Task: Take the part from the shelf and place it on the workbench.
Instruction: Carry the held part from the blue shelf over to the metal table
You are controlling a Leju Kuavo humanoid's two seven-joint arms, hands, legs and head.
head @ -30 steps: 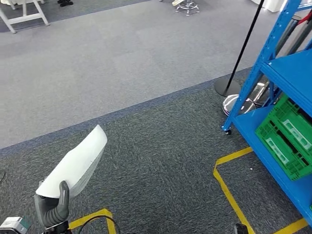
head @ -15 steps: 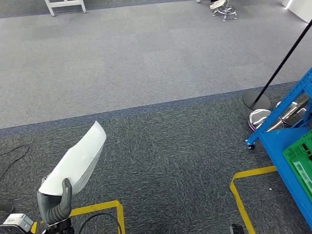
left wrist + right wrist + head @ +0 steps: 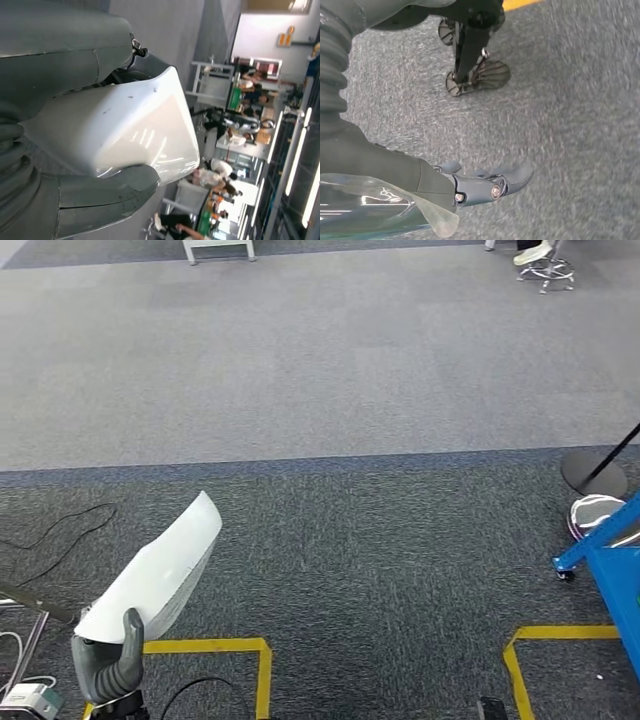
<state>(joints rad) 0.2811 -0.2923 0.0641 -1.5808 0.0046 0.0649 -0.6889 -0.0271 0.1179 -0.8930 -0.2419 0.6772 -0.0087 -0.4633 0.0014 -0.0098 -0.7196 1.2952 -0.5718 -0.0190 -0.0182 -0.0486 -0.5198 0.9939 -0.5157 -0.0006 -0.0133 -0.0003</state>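
Grey carpet floor (image 3: pixel 317 360), yellow tape lines (image 3: pixel 226 646) near 6 o'clock. Blue shelf (image 3: pixel 615 560) corner at 3 o'clock. White curved part (image 3: pixel 155 575) at 7 o'clock, gripped in left hand (image 3: pixel 109 665), thumb over near edge, tip raised toward 1 o'clock. Right hand (image 3: pixel 482 182) hanging over carpet, fingers straight, holding nothing.

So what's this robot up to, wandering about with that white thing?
It is carrying a part. Its left hand grips a curved white part, held up over dark grey carpet marked with yellow tape. The corner of a blue shelf sits at the right edge of its head view. Its right hand hangs over the carpet, fingers straight, holding nothing. No workbench can be picked out with any certainty, so the part is not yet set down.
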